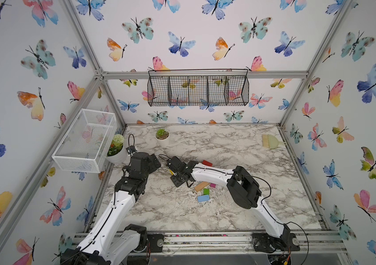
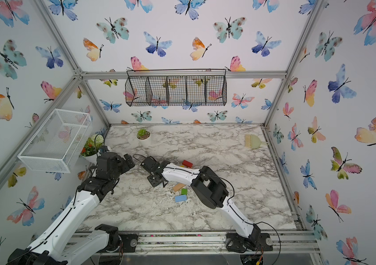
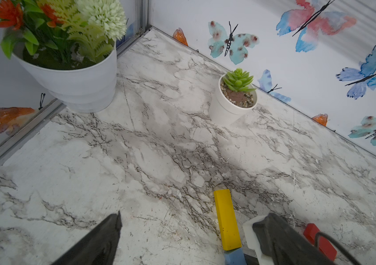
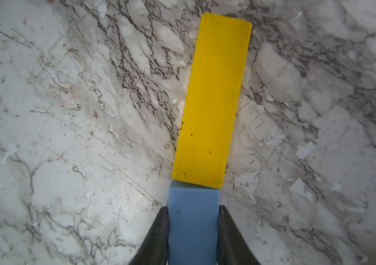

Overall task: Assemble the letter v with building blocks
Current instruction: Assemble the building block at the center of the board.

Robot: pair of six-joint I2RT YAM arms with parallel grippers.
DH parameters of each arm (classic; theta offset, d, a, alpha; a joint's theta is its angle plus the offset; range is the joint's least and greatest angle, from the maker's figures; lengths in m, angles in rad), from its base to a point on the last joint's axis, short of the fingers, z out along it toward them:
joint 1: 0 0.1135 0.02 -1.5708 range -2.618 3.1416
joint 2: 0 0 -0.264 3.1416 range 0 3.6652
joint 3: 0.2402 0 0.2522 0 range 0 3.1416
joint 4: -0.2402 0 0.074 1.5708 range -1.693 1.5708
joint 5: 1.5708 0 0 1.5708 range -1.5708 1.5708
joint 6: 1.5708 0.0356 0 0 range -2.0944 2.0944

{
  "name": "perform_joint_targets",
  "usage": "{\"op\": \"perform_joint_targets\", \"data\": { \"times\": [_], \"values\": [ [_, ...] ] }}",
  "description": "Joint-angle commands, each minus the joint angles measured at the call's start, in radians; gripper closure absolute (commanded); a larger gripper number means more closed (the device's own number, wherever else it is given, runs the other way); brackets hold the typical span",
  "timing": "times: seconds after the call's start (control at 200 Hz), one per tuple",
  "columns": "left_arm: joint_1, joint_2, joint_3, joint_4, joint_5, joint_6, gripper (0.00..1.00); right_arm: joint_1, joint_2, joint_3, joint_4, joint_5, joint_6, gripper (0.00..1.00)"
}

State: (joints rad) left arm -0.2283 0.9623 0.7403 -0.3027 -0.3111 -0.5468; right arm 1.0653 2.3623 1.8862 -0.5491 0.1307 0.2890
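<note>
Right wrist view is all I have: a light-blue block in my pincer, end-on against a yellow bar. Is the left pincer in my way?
Observer: The left pincer hangs wide open and empty, just beside the right pincer.
Operator: What blocks are left to pick?
Observer: Besides the light-blue block you hold, a tan bar, a green cube, a magenta cube and a second light-blue block lie by the right forearm.
Operator: Anything on its far side?
Observer: A red block lies there, toward the back wall.
</note>
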Motion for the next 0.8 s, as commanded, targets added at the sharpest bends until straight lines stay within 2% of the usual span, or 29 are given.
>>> {"op": "perform_joint_targets", "data": {
  "times": [0.0,0.26,0.496,0.796],
  "values": [
    [0.005,-0.001,-0.007,0.013,0.016,0.001,0.02,-0.007,0.049,0.014,-0.027,0.006,0.012,0.68],
    [0.007,0.0,-0.007,0.015,0.017,0.001,0.02,-0.008,0.061,0.024,-0.03,0.006,0.012,0.66],
    [0.009,0.001,-0.006,0.016,0.018,0.001,0.02,-0.008,0.054,0.022,-0.033,0.015,0.015,0.59],
    [0.012,0.003,-0.009,0.018,0.022,0.001,0.02,-0.008,-0.006,-0.014,-0.018,0.019,0.019,0.45]
  ]
}}
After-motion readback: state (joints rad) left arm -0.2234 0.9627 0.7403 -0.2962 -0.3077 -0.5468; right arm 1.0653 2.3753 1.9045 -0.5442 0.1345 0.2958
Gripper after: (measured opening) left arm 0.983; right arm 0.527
